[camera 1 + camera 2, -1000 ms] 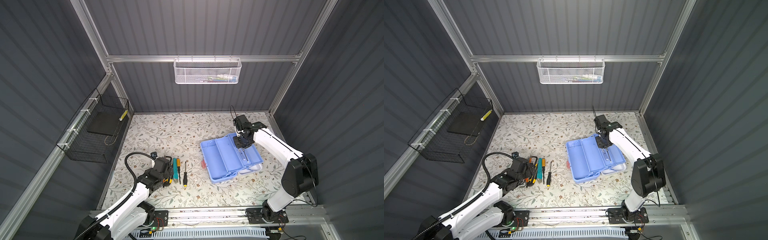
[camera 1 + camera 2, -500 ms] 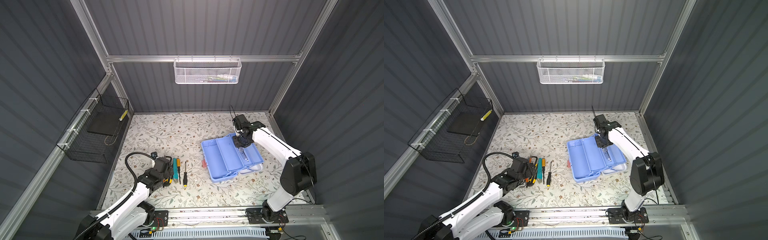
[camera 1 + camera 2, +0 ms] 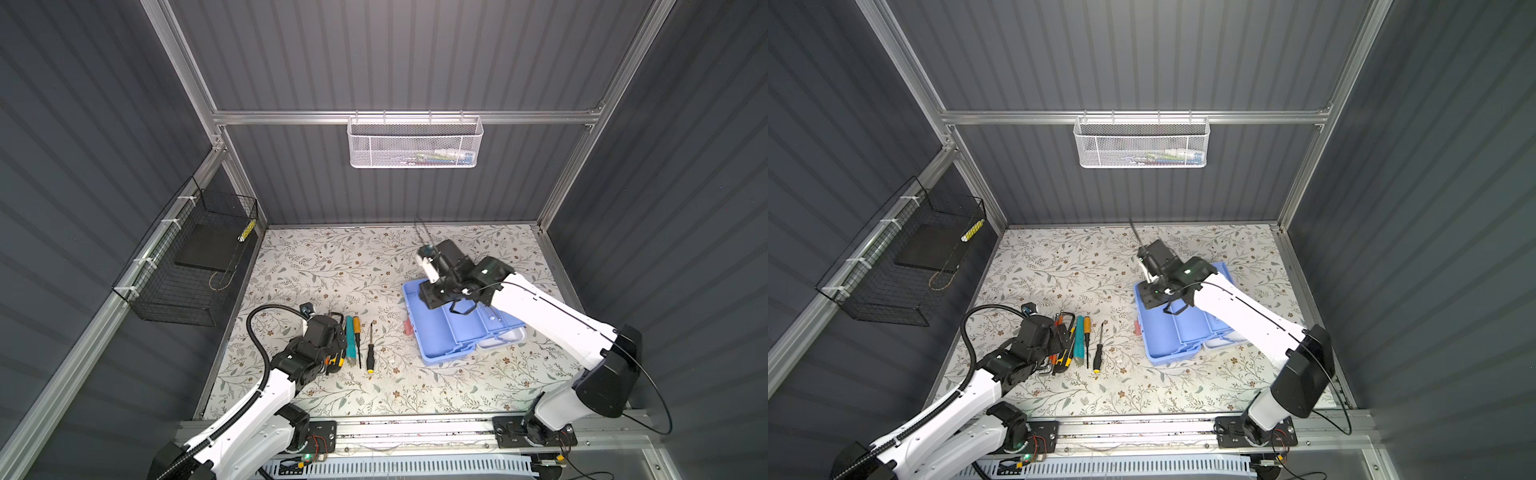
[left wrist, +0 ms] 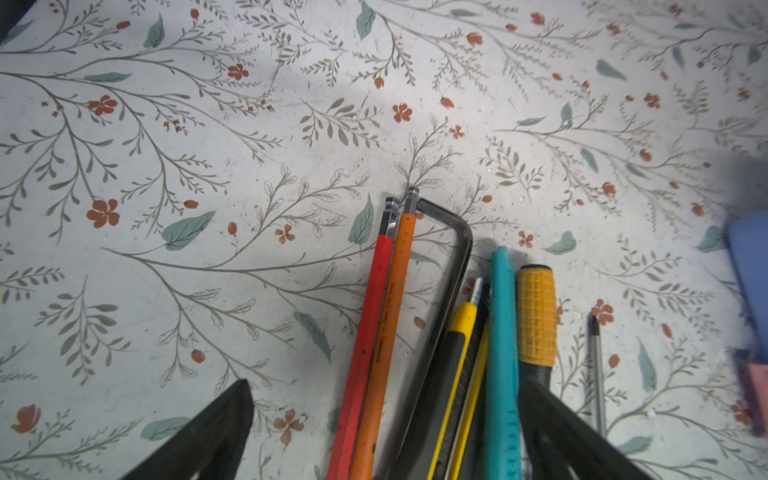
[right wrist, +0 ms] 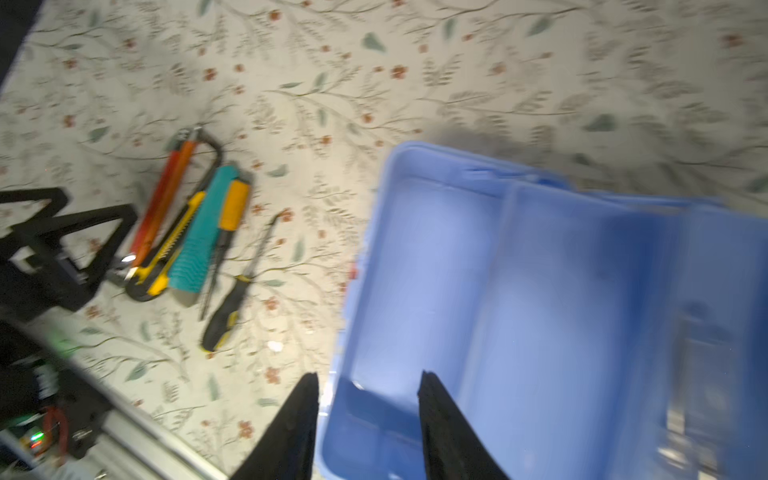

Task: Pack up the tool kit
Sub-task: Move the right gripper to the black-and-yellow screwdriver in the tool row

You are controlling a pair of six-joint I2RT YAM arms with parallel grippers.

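Presently we find hand tools (image 4: pixel 503 332) between the spread left jaws; right jaws parted, empty, over the tray (image 5: pixel 436 270). Next: pinch one tool.

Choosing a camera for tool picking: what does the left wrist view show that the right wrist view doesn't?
Left wrist only: crisp tips on the hex keys, flanked by the left gripper, jaws open. Right wrist only: dividers inside the blue tray; the handle of the black-and-yellow screwdriver. Both: hex keys, teal tool, orange-handled screwdriver, yellow knife.
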